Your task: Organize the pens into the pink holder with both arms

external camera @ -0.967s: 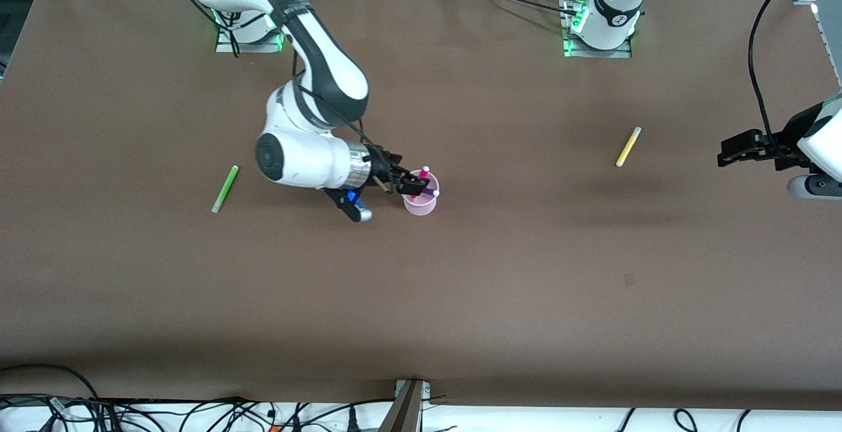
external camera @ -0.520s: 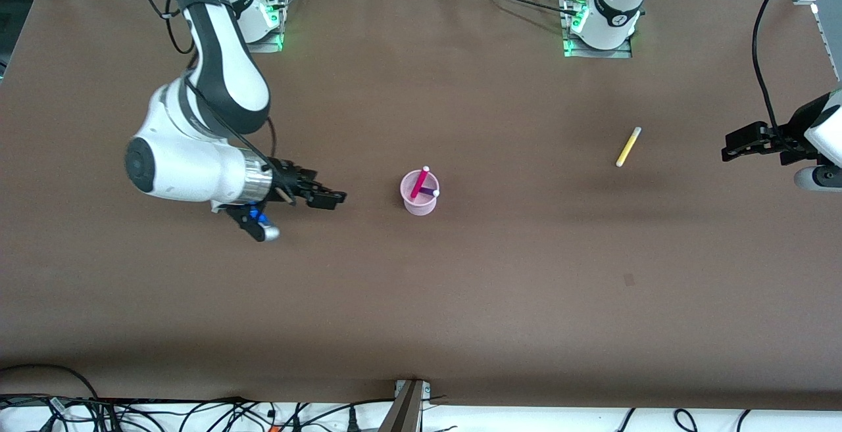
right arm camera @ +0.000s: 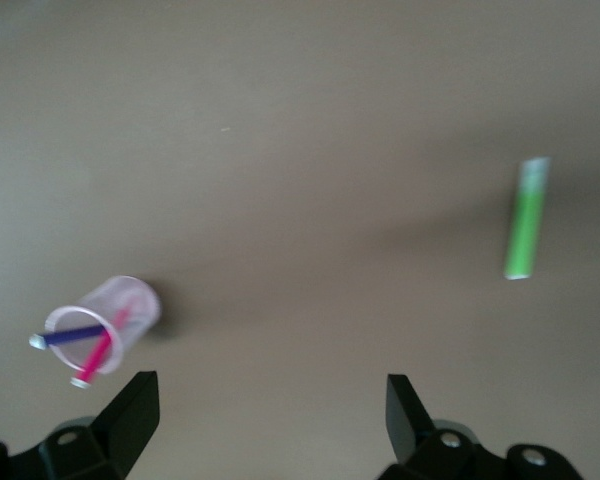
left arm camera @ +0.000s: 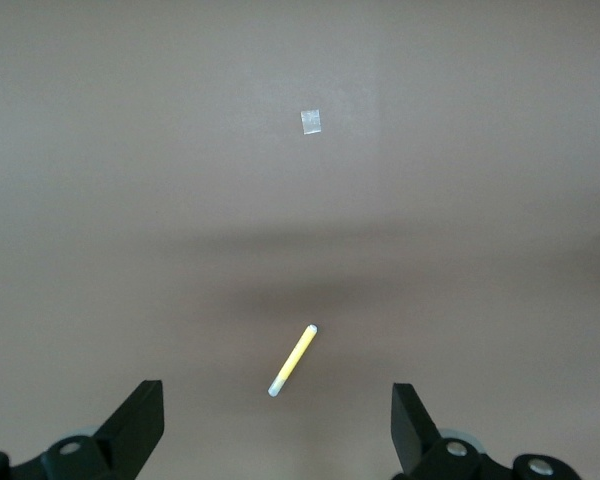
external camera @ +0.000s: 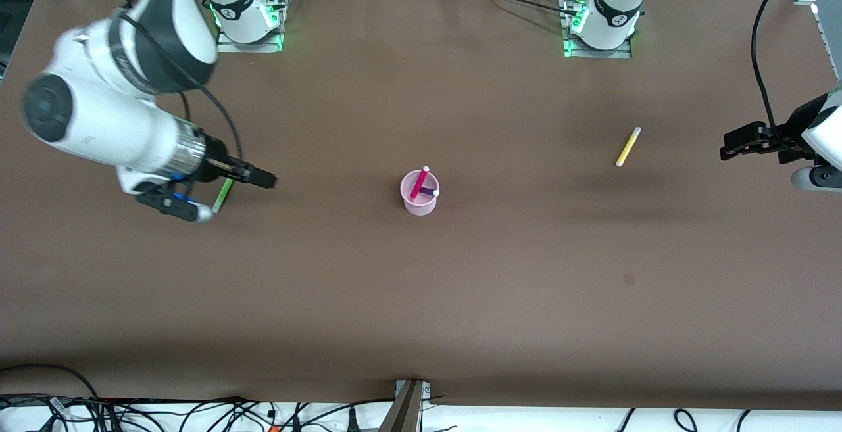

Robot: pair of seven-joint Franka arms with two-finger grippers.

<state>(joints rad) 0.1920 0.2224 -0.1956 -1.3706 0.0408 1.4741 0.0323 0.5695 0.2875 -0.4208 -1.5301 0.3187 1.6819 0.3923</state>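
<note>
My right gripper (external camera: pixel 263 181), jaws apart, is near the green pen (external camera: pixel 223 194), away from the pink cup (external camera: pixel 419 200), pulling back high over the table. My left gripper (external camera: pixel 727 151), jaws apart, waits near the yellow pen (external camera: pixel 628 146).

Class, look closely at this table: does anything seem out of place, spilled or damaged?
Nothing is spilled or damaged. Two pens simply lie loose on the table: the green pen under the right claw, and the yellow pen near the left claw. The pink holder stands upright.
</note>
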